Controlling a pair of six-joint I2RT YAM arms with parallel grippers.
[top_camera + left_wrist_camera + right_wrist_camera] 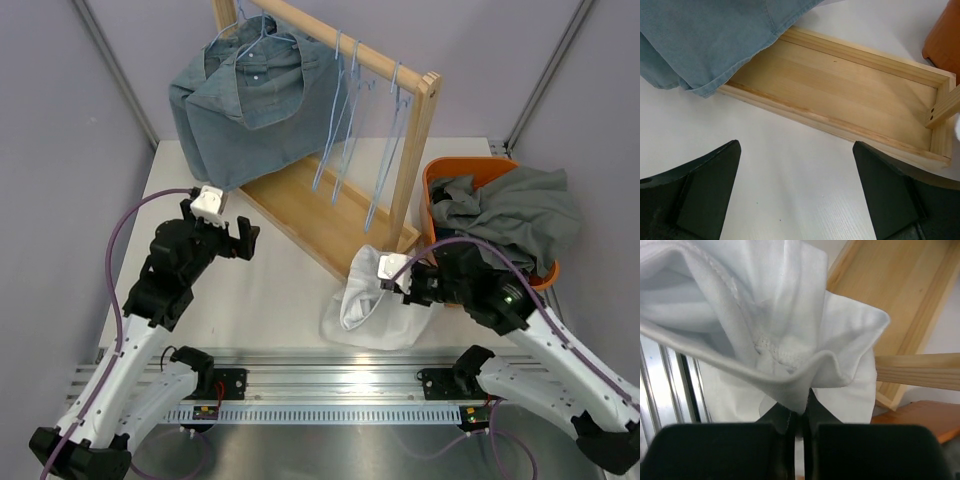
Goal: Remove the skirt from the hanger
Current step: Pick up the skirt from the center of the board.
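Observation:
A blue denim garment (250, 100) hangs on a light-blue hanger (262, 35) at the left end of the wooden rack (330, 215); its hem also shows in the left wrist view (700, 40). A white garment (362, 298) lies bunched on the table in front of the rack's right end. My right gripper (393, 283) is shut on an edge of this white cloth (765, 315), fingers pinched together (801, 410). My left gripper (240, 238) is open and empty (796, 175), high over the table in front of the rack's base (840, 85).
Several empty light-blue hangers (350, 110) hang on the rack's right half. An orange basket (438, 178), heaped with grey-green clothes (520, 215), stands right of the rack and shows in both wrist views (945, 35) (910, 420). A metal rail (320, 385) runs along the near edge.

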